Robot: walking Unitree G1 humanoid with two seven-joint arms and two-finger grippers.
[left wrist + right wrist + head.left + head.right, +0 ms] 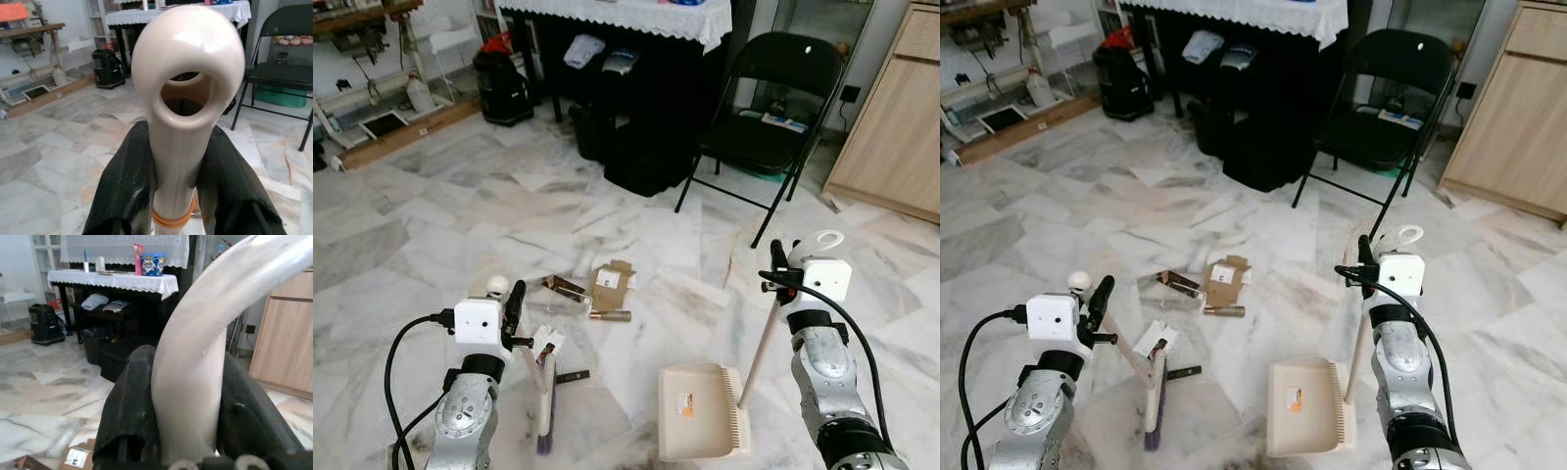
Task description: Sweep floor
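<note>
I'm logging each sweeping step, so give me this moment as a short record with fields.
left gripper: shut on broom handle
right gripper: shut on dustpan handle
broom head: on the floor, beside the litter
dustpan: resting on the marble floor
litter: cardboard piece, small tube, wrappers
behind: black folding chair

You see two silver, ribbed metal forearms with rounded joint housings rising from the lower edge of the head views. Each ends in a white, boxy wrist block with small dark dots on its face. A black cable loops out from each block and down along the arm. The left gripper (514, 311) and right gripper (777, 266) have long black fingers (126, 191), matte and finely ribbed up close.
</note>
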